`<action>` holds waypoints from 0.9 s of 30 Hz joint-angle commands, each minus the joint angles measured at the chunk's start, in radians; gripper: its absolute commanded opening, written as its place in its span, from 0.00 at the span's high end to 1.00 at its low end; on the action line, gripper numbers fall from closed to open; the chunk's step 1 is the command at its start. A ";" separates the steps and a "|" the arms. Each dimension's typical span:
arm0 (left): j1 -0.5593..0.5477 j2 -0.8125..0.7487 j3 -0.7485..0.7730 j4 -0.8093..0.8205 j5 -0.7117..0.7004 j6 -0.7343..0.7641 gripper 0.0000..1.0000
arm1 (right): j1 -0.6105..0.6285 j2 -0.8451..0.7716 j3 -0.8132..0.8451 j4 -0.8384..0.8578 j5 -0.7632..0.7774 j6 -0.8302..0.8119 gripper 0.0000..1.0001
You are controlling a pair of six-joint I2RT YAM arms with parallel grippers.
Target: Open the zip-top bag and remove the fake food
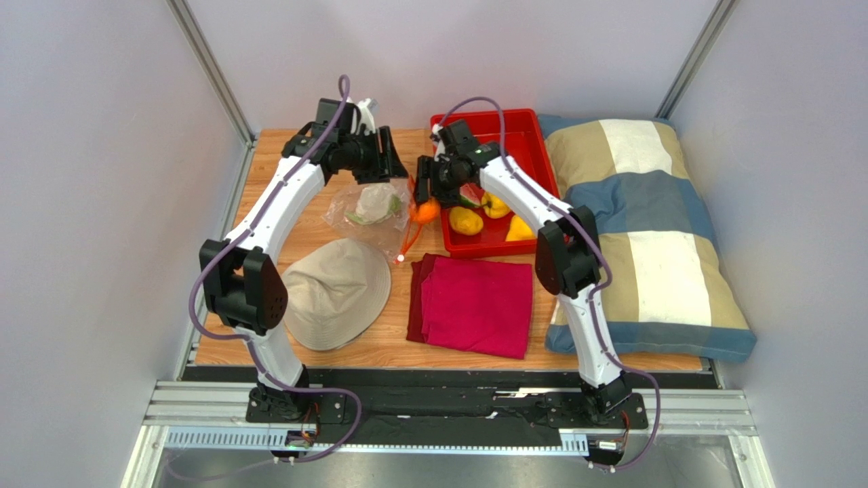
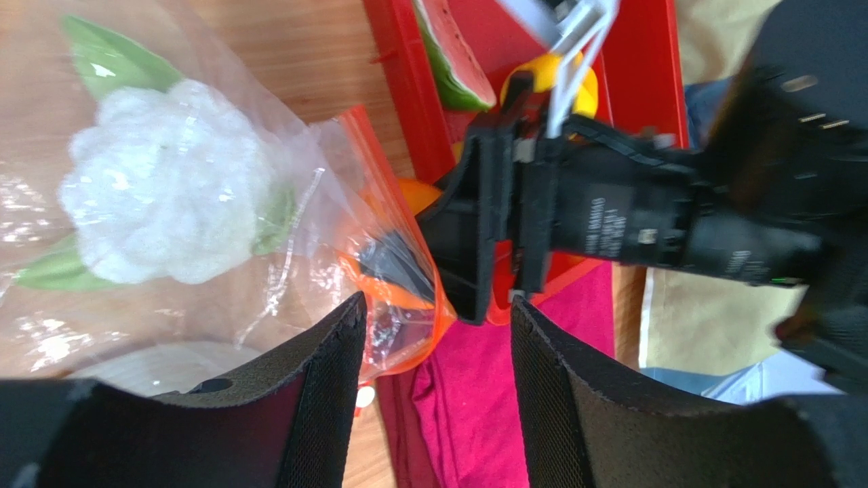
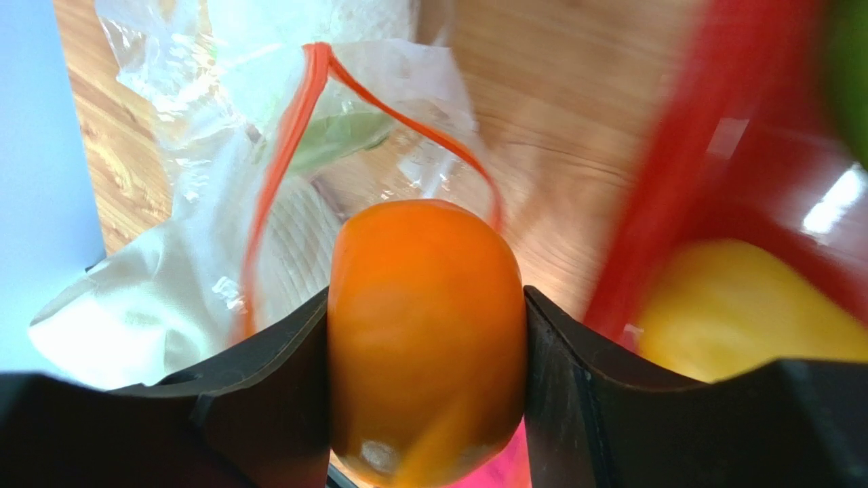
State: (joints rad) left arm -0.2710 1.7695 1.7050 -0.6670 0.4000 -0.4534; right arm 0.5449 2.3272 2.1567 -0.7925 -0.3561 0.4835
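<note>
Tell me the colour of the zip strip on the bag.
Orange-red. The zip strip of the bag shows best in the right wrist view.

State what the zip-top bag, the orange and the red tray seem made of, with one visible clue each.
Zip-top bag: thin clear plastic film, glossy; it crinkles and the cauliflower shows through. Orange: probably hard plastic, smooth with a slight sheen. Red tray: seemingly rigid moulded plastic, even colour, raised rim.
</note>
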 commanded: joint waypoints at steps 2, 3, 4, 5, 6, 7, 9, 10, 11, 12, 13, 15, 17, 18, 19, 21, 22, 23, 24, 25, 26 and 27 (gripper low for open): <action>-0.105 0.041 0.087 -0.034 -0.119 0.041 0.39 | -0.141 -0.189 -0.070 -0.039 0.059 -0.085 0.87; -0.120 0.048 0.108 -0.063 -0.180 0.054 0.38 | -0.160 -0.212 -0.093 -0.036 0.059 -0.097 0.86; -0.154 0.068 0.125 -0.087 -0.222 0.086 0.38 | -0.199 -0.221 -0.128 -0.027 0.057 -0.102 0.82; -0.169 0.077 0.160 -0.115 -0.263 0.097 0.38 | -0.220 -0.224 -0.141 -0.022 0.054 -0.102 0.79; -0.183 0.088 0.172 -0.147 -0.323 0.105 0.38 | -0.241 -0.221 -0.149 -0.022 0.046 -0.105 0.76; -0.195 0.103 0.180 -0.154 -0.337 0.122 0.38 | -0.279 -0.215 -0.153 -0.021 0.031 -0.109 0.71; -0.232 0.123 0.211 -0.170 -0.377 0.143 0.37 | -0.313 -0.198 -0.147 -0.027 0.034 -0.118 0.52; -0.246 0.148 0.225 -0.186 -0.398 0.160 0.36 | -0.338 -0.192 -0.138 -0.037 0.042 -0.134 0.43; -0.273 0.162 0.263 -0.203 -0.439 0.171 0.34 | -0.347 -0.184 -0.115 -0.046 0.049 -0.144 0.29; -0.286 0.179 0.280 -0.238 -0.499 0.182 0.33 | -0.355 -0.177 -0.094 -0.059 0.058 -0.152 0.22; -0.296 0.204 0.295 -0.250 -0.527 0.203 0.33 | -0.365 -0.169 -0.077 -0.089 0.080 -0.163 0.16; -0.324 0.228 0.327 -0.270 -0.587 0.223 0.32 | -0.369 -0.173 -0.055 -0.108 0.106 -0.187 0.03; -0.336 0.260 0.358 -0.290 -0.633 0.236 0.32 | -0.367 -0.196 -0.067 -0.108 0.124 -0.192 0.00; -0.338 0.271 0.367 -0.308 -0.659 0.239 0.32 | -0.369 -0.206 -0.083 -0.106 0.123 -0.189 0.00; -0.339 0.289 0.375 -0.315 -0.667 0.242 0.31 | -0.367 -0.213 -0.093 -0.103 0.114 -0.186 0.00; -0.339 0.309 0.387 -0.327 -0.685 0.252 0.31 | -0.361 -0.249 -0.151 -0.093 0.092 -0.168 0.00; -0.339 0.329 0.395 -0.335 -0.694 0.255 0.30 | -0.349 -0.262 -0.176 -0.064 0.071 -0.158 0.00; -0.339 0.341 0.412 -0.356 -0.708 0.255 0.30 | -0.341 -0.302 -0.199 -0.048 0.065 -0.149 0.00; -0.338 0.360 0.416 -0.361 -0.722 0.257 0.30 | -0.330 -0.321 -0.228 -0.012 0.063 -0.140 0.00; -0.339 0.364 0.418 -0.365 -0.724 0.257 0.29 | -0.309 -0.344 -0.280 0.013 0.057 -0.134 0.00; -0.339 0.369 0.421 -0.368 -0.727 0.257 0.29 | -0.298 -0.379 -0.309 0.036 0.048 -0.128 0.00; -0.338 0.378 0.423 -0.368 -0.733 0.257 0.29 | -0.287 -0.394 -0.333 0.082 0.033 -0.108 0.00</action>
State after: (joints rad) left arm -0.6132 2.1262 2.0758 -0.9874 -0.2634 -0.2272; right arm 0.2073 2.0785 1.9003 -0.8398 -0.2737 0.3363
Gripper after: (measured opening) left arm 0.708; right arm 0.998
